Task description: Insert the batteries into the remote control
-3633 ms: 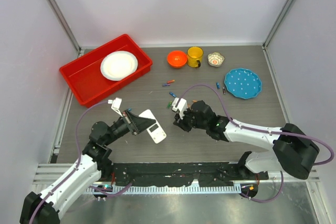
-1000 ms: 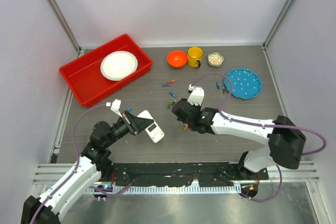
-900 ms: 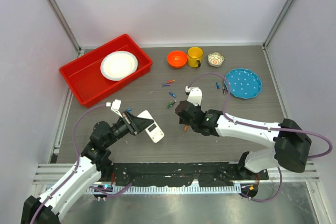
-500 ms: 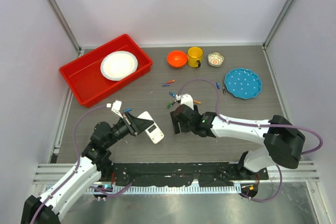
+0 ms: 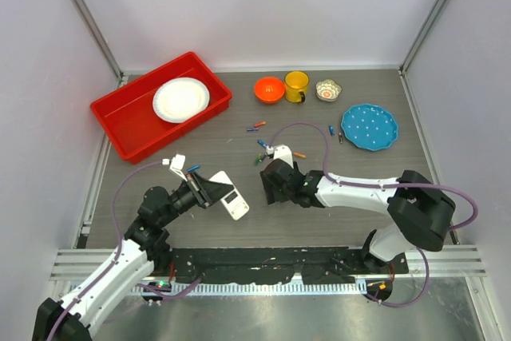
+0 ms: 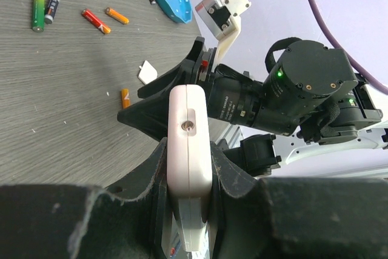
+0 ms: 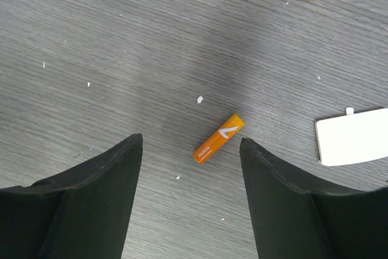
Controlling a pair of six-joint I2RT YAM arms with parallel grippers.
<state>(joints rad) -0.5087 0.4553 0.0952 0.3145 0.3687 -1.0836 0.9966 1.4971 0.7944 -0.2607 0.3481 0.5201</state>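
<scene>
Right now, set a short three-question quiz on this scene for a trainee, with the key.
1. True or false: the left gripper is shut on the remote control.
2. In the right wrist view, what lies on the table under the gap of the open right gripper?
A. an orange battery
B. a green battery
C. the white cover piece
3. What colour is the mug that stands beside the orange bowl?

Key: 1 true; 2 A; 3 yellow.
</scene>
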